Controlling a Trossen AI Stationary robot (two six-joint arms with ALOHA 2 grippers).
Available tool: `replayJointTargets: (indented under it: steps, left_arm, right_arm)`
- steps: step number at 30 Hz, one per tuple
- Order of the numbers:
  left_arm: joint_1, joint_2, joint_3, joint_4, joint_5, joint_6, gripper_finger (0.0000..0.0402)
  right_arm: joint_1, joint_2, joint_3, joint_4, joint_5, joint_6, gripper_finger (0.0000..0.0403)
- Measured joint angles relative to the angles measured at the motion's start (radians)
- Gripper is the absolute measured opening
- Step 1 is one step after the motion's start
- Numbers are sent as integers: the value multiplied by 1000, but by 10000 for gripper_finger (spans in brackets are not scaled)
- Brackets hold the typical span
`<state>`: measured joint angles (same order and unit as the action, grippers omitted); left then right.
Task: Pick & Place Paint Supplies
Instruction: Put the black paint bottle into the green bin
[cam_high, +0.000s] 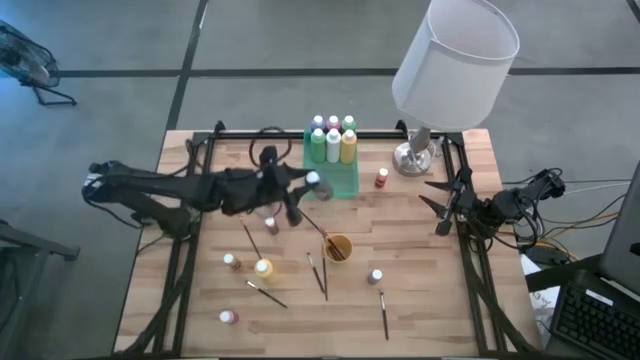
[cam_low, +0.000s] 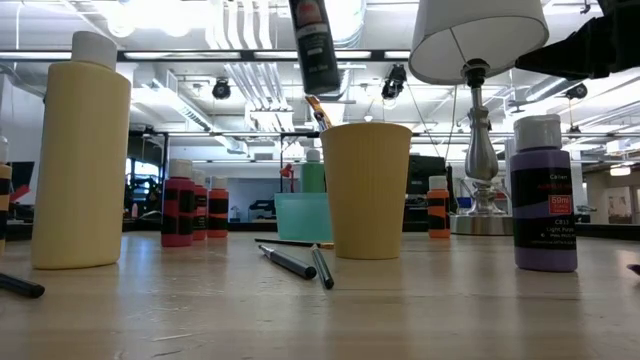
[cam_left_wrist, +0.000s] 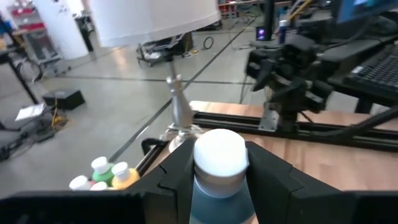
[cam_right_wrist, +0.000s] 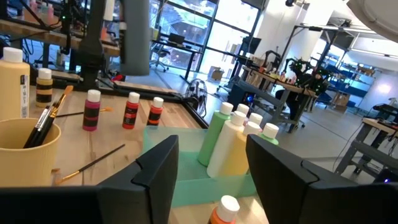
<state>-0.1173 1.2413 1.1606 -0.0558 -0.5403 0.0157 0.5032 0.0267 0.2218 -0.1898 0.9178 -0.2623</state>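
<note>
Left gripper (cam_left_wrist: 221, 180) jaws clamp blue bottle (cam_left_wrist: 219, 186) (white-capped).

On the wooden desk (cam_high: 420, 260), the translucent green rectangular tray (cam_high: 340, 182) sits at the back centre, bottles standing in its rear half. The white-shaded lamp (cam_high: 415, 155) stands to its right. The small orange-yellow cup (cam_high: 338, 247) lies nearer the front, thin dark-handled paintbrushes (cam_high: 318, 275) scattered around it.
</note>
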Motion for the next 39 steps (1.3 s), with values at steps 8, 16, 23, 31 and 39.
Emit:
replayJointTargets:
  steps: [8,16,23,31,39]
  left_arm:
    - [137,21,0,-8,69,-43,124]
    - [227,46,-2,-8,151,-47,124]
    - [281,90,-2,-6,164,-40,124]
    - [348,179,-3,26,208,-40,124]
    - [438,267,-3,51,274,-57,124]
  right_arm:
    - [0,0,0,0,0,0,175]
    - [0,0,0,0,0,0,150]
    - [0,0,0,0,0,0,126]
    - [0,0,0,0,0,0,99]
    - [0,0,0,0,0,0,70]
